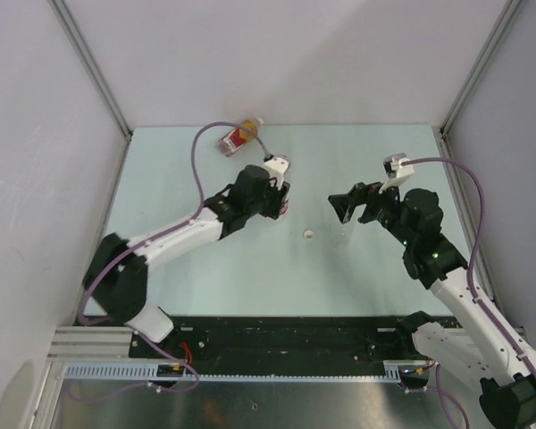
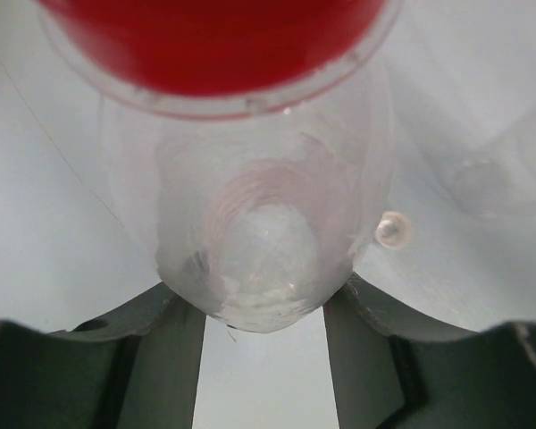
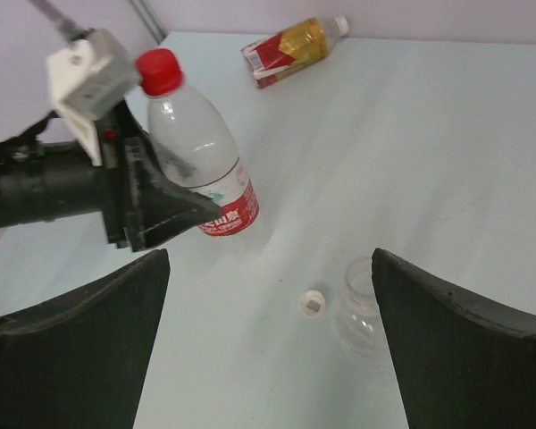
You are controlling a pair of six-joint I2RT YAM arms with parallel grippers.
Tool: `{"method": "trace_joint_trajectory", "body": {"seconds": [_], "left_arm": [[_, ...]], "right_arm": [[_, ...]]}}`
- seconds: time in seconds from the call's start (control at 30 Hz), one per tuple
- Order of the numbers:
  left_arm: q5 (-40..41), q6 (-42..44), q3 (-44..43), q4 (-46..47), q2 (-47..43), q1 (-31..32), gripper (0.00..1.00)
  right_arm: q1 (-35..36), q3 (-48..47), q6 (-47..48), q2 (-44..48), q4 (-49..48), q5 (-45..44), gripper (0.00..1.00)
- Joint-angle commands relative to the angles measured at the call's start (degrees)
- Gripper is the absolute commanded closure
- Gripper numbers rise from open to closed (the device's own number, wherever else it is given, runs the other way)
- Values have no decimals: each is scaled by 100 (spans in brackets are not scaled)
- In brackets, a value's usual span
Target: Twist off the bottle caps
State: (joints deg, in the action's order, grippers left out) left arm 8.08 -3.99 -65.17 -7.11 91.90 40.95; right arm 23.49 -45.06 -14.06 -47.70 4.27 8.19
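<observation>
A clear bottle (image 3: pixel 201 152) with a red-white label and a red cap (image 3: pixel 159 71) is held slightly tilted above the table. My left gripper (image 3: pixel 174 210) is shut on its body just above the label. In the left wrist view the bottle (image 2: pixel 259 223) sits between both fingers (image 2: pixel 161 357), with the red cap (image 2: pixel 214 45) blurred at the top. My right gripper (image 3: pixel 268 349) hangs open and empty over a loose white cap (image 3: pixel 313 304) and a clear unlabelled bottle (image 3: pixel 362 304) standing uncapped. An amber bottle (image 3: pixel 290 46) lies on its side at the back, its white cap (image 3: pixel 341 24) on.
From above, the left gripper (image 1: pixel 281 198) and right gripper (image 1: pixel 347 210) face each other mid-table, with the loose cap (image 1: pixel 310 234) between them. The amber bottle (image 1: pixel 239 136) lies near the back edge. Walls close in the pale green table (image 1: pixel 205 277) on three sides.
</observation>
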Motion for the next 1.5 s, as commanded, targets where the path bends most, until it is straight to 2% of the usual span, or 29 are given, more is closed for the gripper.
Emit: {"method": "trace_joint_trajectory", "body": {"seconds": [0.0,0.1,0.27,0.4,0.53,0.87,1.1,1.2,1.27,1.37,1.4,1.47], "left_arm": [[-1011,96,415,227,-1187,-19,53],[-1815,105,793,211,-1856,-17,53],[-3179,173,1309,198,-2861,23,52],[-3982,181,1459,175,-3219,125,51],[-4632,148,1496,146,-3266,254,52],[-4688,169,1463,-28,-3082,631,56],[-4594,163,1387,-172,-2949,843,57],[-4593,150,1366,-221,-2914,893,57],[-4584,141,1338,-269,-2901,905,57],[-4562,102,1267,-377,-2920,918,56],[-4544,79,1242,-404,-2948,916,55],[-4464,11,1219,-427,-3022,920,49]], "right_arm": [[-19,-362,-218,138,-75,463,1],[-19,-441,-336,145,-114,904,1],[-18,-640,-620,-120,-466,2364,1],[57,-677,-1080,-347,-1137,3426,1],[386,-680,-1280,-488,-1626,3802,1],[1069,-679,-1434,-731,-2154,3644,4],[1171,-688,-1556,-819,-2349,3513,16],[1237,-688,-1538,-888,-2400,3510,27],[1270,-689,-1547,-973,-2454,3559,47],[1284,-721,-1586,-1103,-2465,3659,83],[1287,-736,-1593,-1124,-2452,3657,92],[1278,-768,-1596,-1126,-2397,3618,98]]}}
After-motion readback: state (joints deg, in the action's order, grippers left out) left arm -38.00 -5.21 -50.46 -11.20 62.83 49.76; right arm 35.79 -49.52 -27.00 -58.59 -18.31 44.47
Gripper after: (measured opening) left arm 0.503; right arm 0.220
